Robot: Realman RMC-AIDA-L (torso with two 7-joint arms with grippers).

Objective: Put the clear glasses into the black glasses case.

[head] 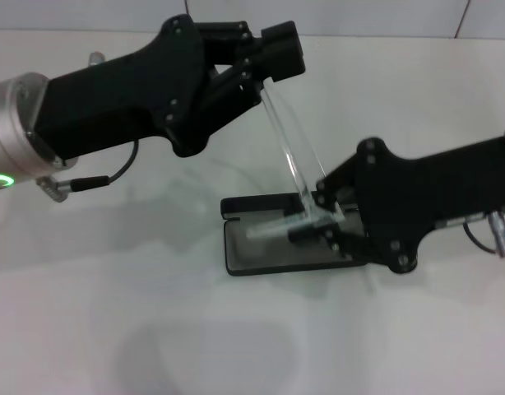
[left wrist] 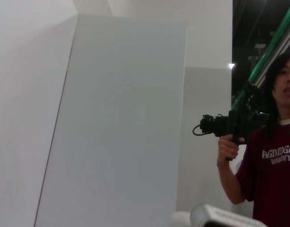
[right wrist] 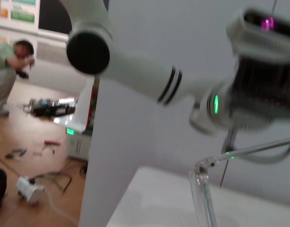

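The black glasses case (head: 269,253) lies open at the table's middle, its lid (head: 254,203) folded back on the far side. The clear glasses (head: 279,227) hover well above the case's grey inside. One thin clear arm (head: 287,144) slants up and away to my left gripper (head: 267,76), which is shut on its tip. My right gripper (head: 315,222) is shut on the frame near the hinge, high over the case's right half. The right wrist view shows the clear hinge (right wrist: 201,169) and both arms close up. The left wrist view shows none of these.
White table (head: 113,313) all round the case. My left arm (right wrist: 135,71), with a green light (right wrist: 215,104), is seen from the right wrist. A person (left wrist: 272,156) holding a camera stands beyond the white wall panel (left wrist: 121,123).
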